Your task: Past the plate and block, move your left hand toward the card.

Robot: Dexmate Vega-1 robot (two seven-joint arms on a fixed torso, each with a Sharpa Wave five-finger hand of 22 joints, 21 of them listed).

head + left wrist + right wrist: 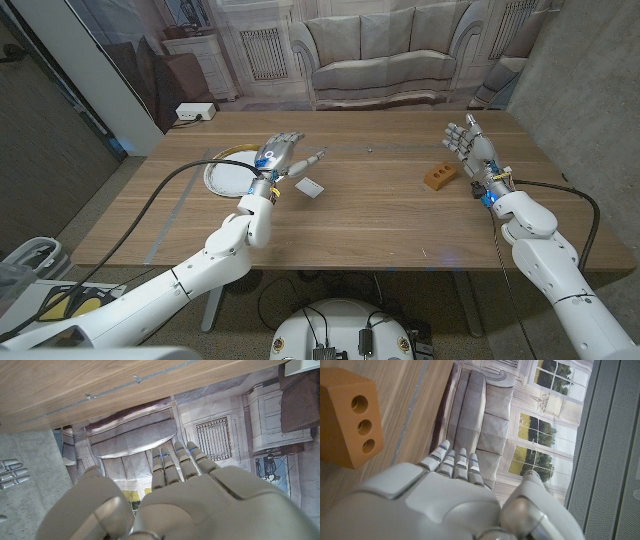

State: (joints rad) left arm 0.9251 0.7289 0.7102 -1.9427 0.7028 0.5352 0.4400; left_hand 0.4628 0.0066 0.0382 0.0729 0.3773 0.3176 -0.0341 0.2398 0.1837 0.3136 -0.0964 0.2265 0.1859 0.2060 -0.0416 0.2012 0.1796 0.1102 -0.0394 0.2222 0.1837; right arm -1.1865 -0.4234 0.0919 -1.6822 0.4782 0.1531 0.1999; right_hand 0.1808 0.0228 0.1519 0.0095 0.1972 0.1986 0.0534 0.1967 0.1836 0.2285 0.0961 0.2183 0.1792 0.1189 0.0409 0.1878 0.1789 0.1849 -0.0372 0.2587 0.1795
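The card (310, 187) lies flat on the desk (380, 215), a small white rectangle left of the desk's middle, with bare wood on its near and right sides. The left hand (281, 156) hangs just beside the card, on its far left, fingers close together and holding nothing, the thumb reaching past the card's far edge; whether it touches the desk I cannot tell. The plate (228, 176), white with a yellow rim, sits left of the card, close to the desk's left edge, partly behind the left wrist. The block (439, 176), an orange brick with three round holes in one end face, stands well to the right of the card, with a broad open stretch of desk between them. The right hand (470, 143) is raised just right of the block and apart from it, fingers loosely apart and empty. In the right wrist view the block (347, 417) sits just beside that hand's fingers (452, 462). A pale line runs across the desk beyond the card. No writing can be read on the card, plate or block.
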